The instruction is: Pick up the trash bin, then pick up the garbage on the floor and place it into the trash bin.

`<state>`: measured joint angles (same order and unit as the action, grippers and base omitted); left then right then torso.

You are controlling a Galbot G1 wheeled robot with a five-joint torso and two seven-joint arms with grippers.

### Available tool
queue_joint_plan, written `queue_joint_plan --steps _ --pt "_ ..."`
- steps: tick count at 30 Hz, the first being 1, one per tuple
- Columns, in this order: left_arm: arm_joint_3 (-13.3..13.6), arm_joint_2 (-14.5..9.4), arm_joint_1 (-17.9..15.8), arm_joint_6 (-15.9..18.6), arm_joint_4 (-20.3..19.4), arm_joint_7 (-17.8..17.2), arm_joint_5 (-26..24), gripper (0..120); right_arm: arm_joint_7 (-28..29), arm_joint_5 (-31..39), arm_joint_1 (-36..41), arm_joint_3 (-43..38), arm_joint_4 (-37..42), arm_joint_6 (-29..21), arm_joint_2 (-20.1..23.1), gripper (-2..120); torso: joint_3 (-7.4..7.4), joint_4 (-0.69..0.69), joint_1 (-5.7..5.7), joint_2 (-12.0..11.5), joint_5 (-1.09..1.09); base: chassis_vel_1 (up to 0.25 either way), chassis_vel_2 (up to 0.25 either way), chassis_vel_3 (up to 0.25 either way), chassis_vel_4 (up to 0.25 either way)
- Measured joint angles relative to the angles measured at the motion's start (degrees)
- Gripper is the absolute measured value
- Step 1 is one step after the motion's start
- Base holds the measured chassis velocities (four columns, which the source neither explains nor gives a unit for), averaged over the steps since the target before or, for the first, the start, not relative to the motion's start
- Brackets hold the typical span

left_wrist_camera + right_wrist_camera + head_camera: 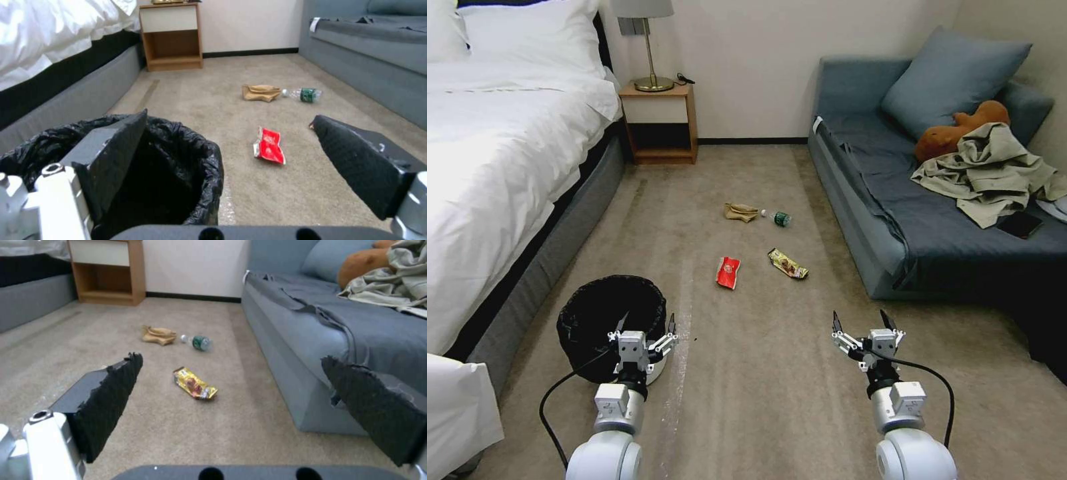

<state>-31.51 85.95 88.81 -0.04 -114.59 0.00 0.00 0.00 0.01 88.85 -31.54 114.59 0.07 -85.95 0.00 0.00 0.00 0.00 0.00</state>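
Note:
The trash bin [602, 311], lined with a crinkled black bag, stands on the carpet floor [760, 373] at the near left. My left gripper [646, 324] is open at its near right rim; in the left wrist view one finger [116, 156] hangs over the bin's [186, 156] opening and the other is outside it. My right gripper [860, 320] is open above bare carpet. Further out lie the garbage pieces: a red wrapper [728, 272], a gold wrapper [788, 263], a clear bottle [778, 217] and a tan paper bag [741, 212]. The gold wrapper [194, 384] lies ahead of the right gripper [231, 359].
A white bed [500, 167] runs along the left and a blue-grey sofa [887, 233] along the right, with a garment [994, 173] and a plush toy [954, 133] on it. A wooden nightstand [660, 120] stands at the far wall. The carpet strip between them is open.

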Motion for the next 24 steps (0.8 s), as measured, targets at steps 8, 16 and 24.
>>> queue_joint_plan --steps 8,16,24 --pt "1.68 0.16 1.47 -10.02 -4.13 -2.5 2.31 100 -4.52 0.18 6.09 -6.4 4.52 12.76 -1.94 100 0.0 0.0 0.0 0.0 0.01 0.0 0.0 0.0 0.0" --pt "3.88 0.37 3.32 -24.05 -9.71 -5.54 4.61 100 -9.13 0.46 12.27 -12.8 9.13 25.66 -3.93 100 0.0 0.0 0.0 0.01 0.01 0.0 0.0 0.0 0.0" --pt "-1.06 -3.2 0.31 -13.97 -8.74 -7.23 -5.08 100 -13.42 0.69 18.02 -18.81 13.42 37.68 -5.79 100 0.0 0.0 0.0 0.0 -0.01 0.0 0.0 0.0 0.0"
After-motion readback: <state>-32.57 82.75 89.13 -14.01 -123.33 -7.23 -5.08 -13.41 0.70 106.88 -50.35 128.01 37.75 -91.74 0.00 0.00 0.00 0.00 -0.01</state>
